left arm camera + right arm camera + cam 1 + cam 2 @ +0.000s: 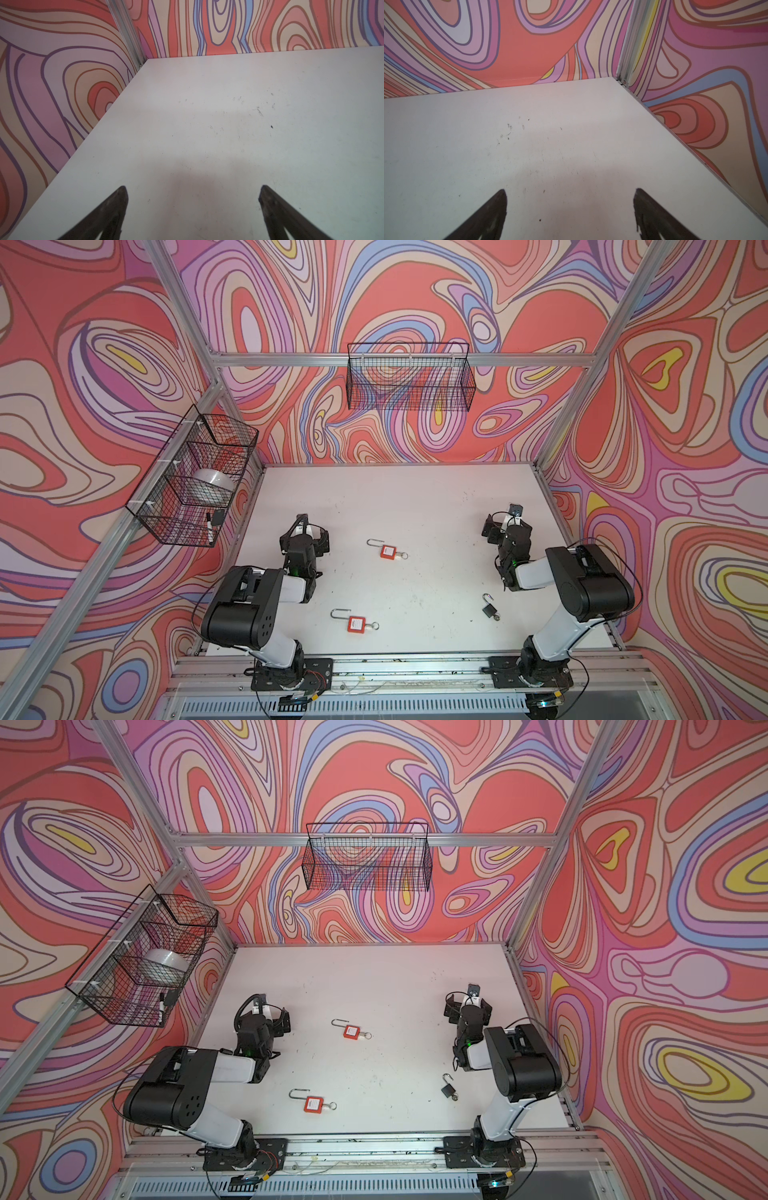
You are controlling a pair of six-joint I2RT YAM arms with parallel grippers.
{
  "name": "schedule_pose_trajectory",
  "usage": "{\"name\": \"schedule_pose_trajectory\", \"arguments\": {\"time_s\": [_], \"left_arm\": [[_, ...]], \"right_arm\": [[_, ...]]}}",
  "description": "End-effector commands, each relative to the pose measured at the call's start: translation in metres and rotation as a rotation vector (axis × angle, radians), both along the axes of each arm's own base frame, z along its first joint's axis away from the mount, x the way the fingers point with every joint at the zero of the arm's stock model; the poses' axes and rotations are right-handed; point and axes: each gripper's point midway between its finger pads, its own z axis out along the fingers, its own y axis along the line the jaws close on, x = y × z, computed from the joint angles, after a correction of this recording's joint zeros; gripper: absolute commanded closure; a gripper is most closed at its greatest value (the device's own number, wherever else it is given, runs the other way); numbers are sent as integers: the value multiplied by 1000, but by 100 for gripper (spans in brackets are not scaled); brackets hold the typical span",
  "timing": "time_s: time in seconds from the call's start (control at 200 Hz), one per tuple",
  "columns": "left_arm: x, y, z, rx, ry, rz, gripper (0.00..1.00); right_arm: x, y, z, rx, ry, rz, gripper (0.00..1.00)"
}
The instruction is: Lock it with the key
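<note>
Three padlocks [387,551] [356,624] [488,609], two wire baskets [409,394] [178,531]

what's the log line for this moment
left gripper: open, empty | right gripper: open, empty | far red padlock, near red padlock, black padlock: on table

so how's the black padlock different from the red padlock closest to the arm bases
The black padlock has a small dark body; the front red padlock has a bigger red one. The black padlock's shackle is short, the red padlock's long. Both lie flat on the table, neither held.
</note>
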Motion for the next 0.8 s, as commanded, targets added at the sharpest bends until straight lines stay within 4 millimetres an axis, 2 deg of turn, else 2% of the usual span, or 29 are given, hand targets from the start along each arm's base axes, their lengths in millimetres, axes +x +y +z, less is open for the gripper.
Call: {"name": "schedule_pose_trajectory", "arguments": {"time_s": [0.0, 0.11, 0.165, 0.285, 0.366, 0.496, 0.576, 0.671, 0.796], "left_arm": [[3, 1, 5, -10, -14, 2, 0], [3, 1, 5, -10, -11, 1, 0], [3, 1, 5, -11, -14, 2, 0], [1, 1, 9, -5, -31, 2, 0], [-4, 2, 14, -6, -40, 17, 0], [-11, -2, 27, 44, -87, 30, 0], [-10, -10, 38, 102, -68, 21, 0], [-9, -22, 53, 138, -51, -6, 0], [-17, -27, 69, 65, -37, -13, 0]], "right_arm": [[0, 0, 0, 0, 4, 2, 2], [0, 0, 1, -3, -1, 8, 2], [0, 14, 2, -14, -5, 93, 2], [-12, 29, 14, -39, -62, 184, 2], [-19, 48, 28, -90, -78, 251, 2], [-27, 106, 47, -229, -41, 441, 2], [-39, 148, 58, -241, -39, 608, 2], [-64, 204, 64, -270, -35, 852, 2], [-105, 271, 57, -325, 29, 1126, 1]]}}
